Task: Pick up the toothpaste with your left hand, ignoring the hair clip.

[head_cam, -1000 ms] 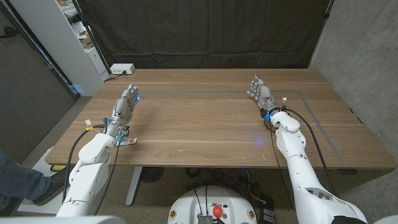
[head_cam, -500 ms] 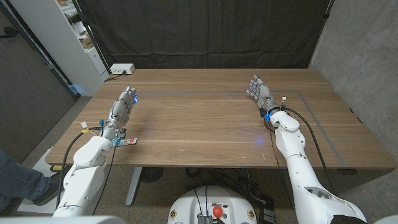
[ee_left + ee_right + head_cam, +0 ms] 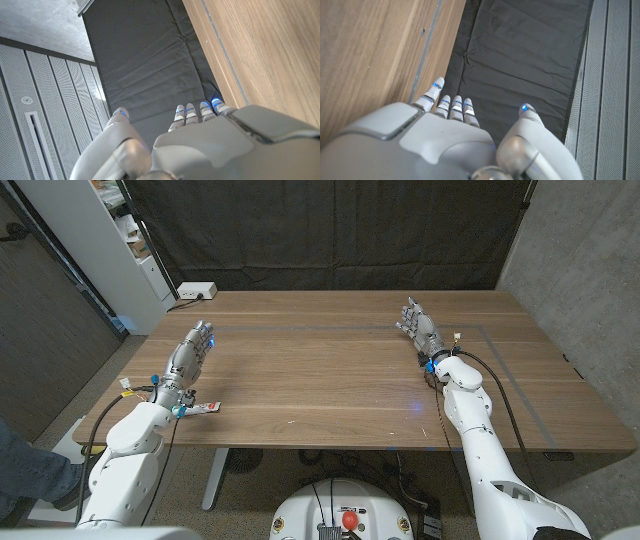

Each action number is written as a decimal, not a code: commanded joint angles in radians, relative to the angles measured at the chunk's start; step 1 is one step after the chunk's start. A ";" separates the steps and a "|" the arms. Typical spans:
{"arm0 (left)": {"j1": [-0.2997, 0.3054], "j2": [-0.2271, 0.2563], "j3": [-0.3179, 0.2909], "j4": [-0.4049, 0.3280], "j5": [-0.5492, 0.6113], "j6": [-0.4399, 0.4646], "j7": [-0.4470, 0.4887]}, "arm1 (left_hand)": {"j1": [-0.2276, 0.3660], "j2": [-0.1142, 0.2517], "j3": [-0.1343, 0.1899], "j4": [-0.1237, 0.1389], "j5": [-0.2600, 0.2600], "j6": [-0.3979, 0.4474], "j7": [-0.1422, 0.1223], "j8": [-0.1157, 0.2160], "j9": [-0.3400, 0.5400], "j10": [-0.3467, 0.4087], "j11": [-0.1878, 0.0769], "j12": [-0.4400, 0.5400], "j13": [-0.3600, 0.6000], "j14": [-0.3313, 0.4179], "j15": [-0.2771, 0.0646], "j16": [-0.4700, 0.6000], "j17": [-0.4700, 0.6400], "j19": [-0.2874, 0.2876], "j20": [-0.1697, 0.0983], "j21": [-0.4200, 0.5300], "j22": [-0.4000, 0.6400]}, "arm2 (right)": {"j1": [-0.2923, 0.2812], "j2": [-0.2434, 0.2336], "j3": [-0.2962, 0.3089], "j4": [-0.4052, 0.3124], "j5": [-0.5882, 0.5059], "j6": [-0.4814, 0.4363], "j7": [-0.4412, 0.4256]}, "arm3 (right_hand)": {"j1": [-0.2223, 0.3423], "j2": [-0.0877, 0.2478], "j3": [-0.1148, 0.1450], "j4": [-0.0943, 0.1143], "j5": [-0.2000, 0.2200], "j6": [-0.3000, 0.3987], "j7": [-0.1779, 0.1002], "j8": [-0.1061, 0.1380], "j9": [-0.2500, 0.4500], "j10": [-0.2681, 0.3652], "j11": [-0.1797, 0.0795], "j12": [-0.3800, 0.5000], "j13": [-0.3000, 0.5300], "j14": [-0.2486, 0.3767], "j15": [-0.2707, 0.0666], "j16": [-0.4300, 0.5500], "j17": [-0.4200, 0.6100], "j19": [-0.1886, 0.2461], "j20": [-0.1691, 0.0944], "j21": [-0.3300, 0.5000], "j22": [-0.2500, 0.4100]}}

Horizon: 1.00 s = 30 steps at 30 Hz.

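Step in hand: approach, grasp not yet begun. My left hand (image 3: 190, 358) is released, with fingers straight, apart, and holding nothing. It is over the left part of the table (image 3: 320, 380) and points toward the far edge. The left wrist view (image 3: 200, 145) confirms extended fingers (image 3: 186, 114) with nothing between them.

Task item: a small white object (image 3: 205, 408) with a red mark lies on the table just beside my left wrist, near the front edge. I judge this is the toothpaste, but it is too small to confirm. I cannot make out a hair clip.

Next move: my hand is beyond the object, so it must be drawn back toward the front edge, shifted slightly inward, then lowered over the object.

Room: the object sits near the front edge, so there is little margin there. The wood toward the table's middle is open. My right hand (image 3: 418, 327) is released and well apart, on the far right side.
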 commanded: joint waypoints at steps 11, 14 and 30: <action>0.074 -0.005 -0.058 -0.069 0.031 0.004 0.003 | 0.012 0.003 0.003 -0.008 -0.003 0.011 0.000 -0.001 0.004 0.006 -0.003 0.007 0.001 0.010 -0.002 -0.001 0.002 -0.044 0.009 -0.005 0.004 | -0.022 -0.001 -0.015 -0.038 -0.008 -0.016 -0.006 | -0.001 0.011 -0.007 -0.002 0.005 -0.002 0.003 0.001 0.001 -0.004 0.006 -0.001 0.002 0.004 0.003 0.002 0.001 0.011 0.002 -0.008 0.005; 0.085 -0.011 -0.066 -0.077 0.035 0.002 0.007 | 0.013 0.003 0.003 -0.009 -0.003 0.012 0.000 -0.002 0.004 0.008 -0.002 0.007 0.001 0.011 -0.002 -0.001 0.002 -0.044 0.008 -0.007 0.004 | -0.026 -0.002 -0.015 -0.046 -0.006 -0.018 -0.006 | -0.001 0.011 -0.007 -0.002 0.005 -0.002 0.003 0.001 0.001 -0.003 0.005 -0.001 0.002 0.004 0.004 0.002 0.001 0.012 0.003 -0.010 0.005; 0.121 -0.032 -0.106 -0.118 0.052 -0.014 0.012 | 0.018 0.004 0.004 -0.014 -0.005 0.017 0.000 -0.001 0.004 0.013 -0.007 0.008 0.001 0.016 -0.001 -0.001 0.002 -0.043 0.011 -0.011 0.004 | -0.035 -0.011 -0.016 -0.066 0.000 -0.029 -0.008 | 0.000 0.012 -0.008 -0.003 0.006 0.000 0.003 0.001 0.001 -0.004 0.005 -0.001 0.002 0.006 0.002 0.002 0.000 0.014 0.003 -0.018 0.005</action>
